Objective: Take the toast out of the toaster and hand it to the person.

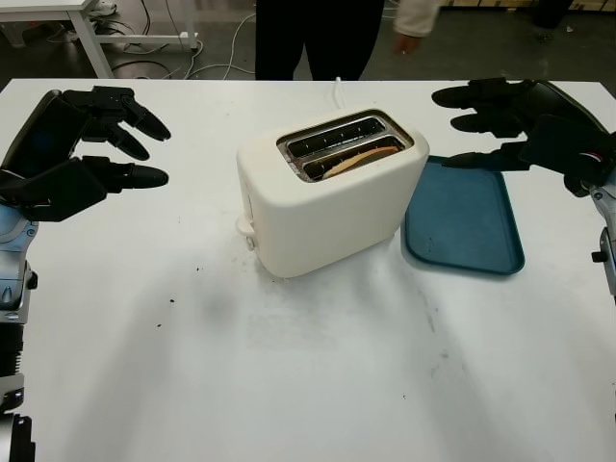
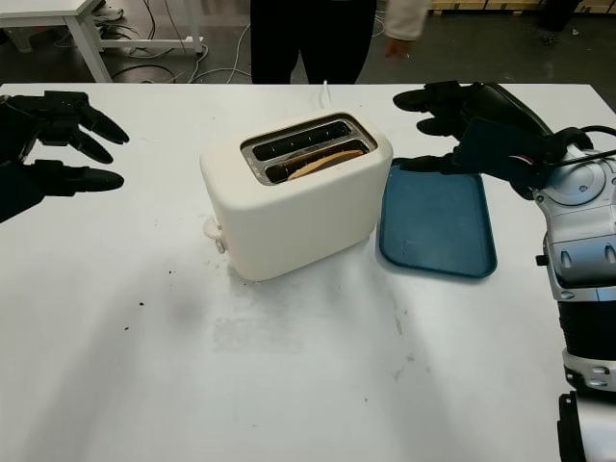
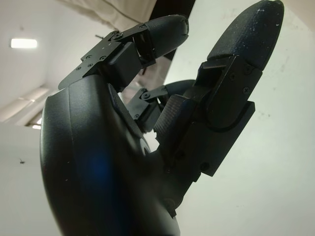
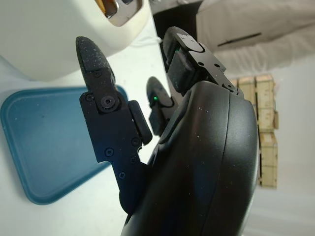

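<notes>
While both hands hang off to the sides, the cream two-slot toaster (image 1: 332, 192) stands alone mid-table on the white table (image 1: 289, 385), turned at an angle. The toast (image 1: 361, 160) sits low in the nearer slot, its brown edge just showing; the far slot looks dark. The lever knob (image 1: 246, 229) pokes out at the toaster's left end. A white cord (image 1: 338, 90) runs from behind it toward the far table edge.

Left hand (image 1: 91, 149) is open, holding nothing, raised over the left part of the table and well apart from the toaster, with bare tabletop between. Right hand (image 2: 472, 125) is also open and holding nothing, raised over the far end of the blue tray (image 2: 438, 226).

The tray lies flat just beside the toaster's right end (touching or a small gap, can't tell). The front half of the table is bare except for a few dark crumbs (image 1: 171, 300).

A person (image 1: 318, 34) in dark trousers stands at the far table edge behind the toaster, one hand (image 1: 408, 42) hanging near the edge. White desk legs (image 1: 91, 38) and floor cables (image 1: 207, 58) sit beyond, far left.
</notes>
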You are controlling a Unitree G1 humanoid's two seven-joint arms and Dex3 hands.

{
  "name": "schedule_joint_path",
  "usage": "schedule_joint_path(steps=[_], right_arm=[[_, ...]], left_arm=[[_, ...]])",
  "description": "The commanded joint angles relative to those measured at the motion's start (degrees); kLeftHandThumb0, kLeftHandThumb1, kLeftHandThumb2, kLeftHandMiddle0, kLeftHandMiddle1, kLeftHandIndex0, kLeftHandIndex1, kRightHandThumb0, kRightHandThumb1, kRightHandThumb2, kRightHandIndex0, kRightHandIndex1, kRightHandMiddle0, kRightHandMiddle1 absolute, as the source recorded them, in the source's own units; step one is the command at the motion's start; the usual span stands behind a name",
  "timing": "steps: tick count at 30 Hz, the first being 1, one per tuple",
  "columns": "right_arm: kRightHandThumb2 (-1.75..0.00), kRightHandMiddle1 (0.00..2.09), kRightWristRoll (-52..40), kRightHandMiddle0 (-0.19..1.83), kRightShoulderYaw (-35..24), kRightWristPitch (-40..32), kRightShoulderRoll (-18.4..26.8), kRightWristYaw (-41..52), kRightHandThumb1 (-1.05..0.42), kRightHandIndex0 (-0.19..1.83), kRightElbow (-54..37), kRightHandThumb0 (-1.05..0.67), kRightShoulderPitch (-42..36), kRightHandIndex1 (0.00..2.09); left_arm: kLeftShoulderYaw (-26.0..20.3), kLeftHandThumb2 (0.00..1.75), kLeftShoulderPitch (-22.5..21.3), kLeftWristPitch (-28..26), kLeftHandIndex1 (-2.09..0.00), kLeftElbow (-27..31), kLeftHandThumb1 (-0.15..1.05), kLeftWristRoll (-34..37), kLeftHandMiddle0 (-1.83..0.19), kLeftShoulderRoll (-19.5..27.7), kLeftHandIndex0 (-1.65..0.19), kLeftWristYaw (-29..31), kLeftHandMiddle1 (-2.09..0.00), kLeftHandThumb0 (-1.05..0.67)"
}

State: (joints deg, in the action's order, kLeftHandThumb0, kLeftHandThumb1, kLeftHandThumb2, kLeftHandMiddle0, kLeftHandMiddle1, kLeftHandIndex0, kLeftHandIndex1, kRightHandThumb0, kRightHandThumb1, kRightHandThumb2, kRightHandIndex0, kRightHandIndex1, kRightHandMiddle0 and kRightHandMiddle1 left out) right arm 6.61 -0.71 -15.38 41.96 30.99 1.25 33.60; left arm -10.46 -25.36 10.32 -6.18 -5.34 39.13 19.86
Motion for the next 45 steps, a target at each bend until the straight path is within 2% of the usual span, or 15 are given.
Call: schedule_joint_path(steps=[1,15,20,28,36,45], right_arm=[[0.0,0.01,-0.43,0.51,-0.47,0.67,-0.39,0.02,-0.76,0.54,-0.14,-0.45,0.38,0.07],[0.0,0.01,0.03,0.52,-0.31,-0.53,-0.32,0.08,-0.76,0.55,-0.4,-0.48,0.8,0.09],[0.0,0.02,-0.91,0.53,-1.21,0.11,-0.38,0.2,-0.75,0.55,0.53,-0.5,1.19,0.1],[0.0,0.01,-0.41,0.52,-1.25,-1.47,-0.24,-0.3,-0.74,0.54,-0.52,-0.43,1.07,0.1],[-0.01,0.0,-1.45,0.5,-1.95,-3.21,-0.93,-0.43,-0.76,0.5,-0.37,-0.43,1.09,0.1],[0.0,0.0,-1.23,0.49,-1.78,-4.19,-1.14,-0.48,-0.75,0.49,-0.38,-0.43,1.59,0.11]], left_arm=[[-0.16,0.0,0.85,0.21,-0.9,0.52,0.71,0.3,-0.85,-0.07,-0.73,-0.07,-0.89,-1.05],[0.16,0.0,0.25,0.63,-0.9,-0.64,0.71,-0.3,-0.86,-0.1,-0.74,-0.54,-0.9,-1.05],[0.87,0.0,-1.28,0.57,-0.89,-1.9,0.7,-0.58,-0.85,-0.04,-0.74,-0.39,-0.9,-1.05],[2.41,0.01,-4.33,-0.35,-0.86,-4.43,0.72,-1.54,-0.79,-0.39,-0.75,-0.84,-0.94,-1.05],[4.13,0.0,-5.23,-1.99,-0.73,-5.37,0.68,-2.43,-0.89,-0.68,-0.85,-0.45,-0.81,-1.05],[4.76,0.0,-5.15,-2.94,-0.72,-5.1,0.67,-2.63,-0.9,-0.93,-0.87,-0.89,-0.83,-1.05]])
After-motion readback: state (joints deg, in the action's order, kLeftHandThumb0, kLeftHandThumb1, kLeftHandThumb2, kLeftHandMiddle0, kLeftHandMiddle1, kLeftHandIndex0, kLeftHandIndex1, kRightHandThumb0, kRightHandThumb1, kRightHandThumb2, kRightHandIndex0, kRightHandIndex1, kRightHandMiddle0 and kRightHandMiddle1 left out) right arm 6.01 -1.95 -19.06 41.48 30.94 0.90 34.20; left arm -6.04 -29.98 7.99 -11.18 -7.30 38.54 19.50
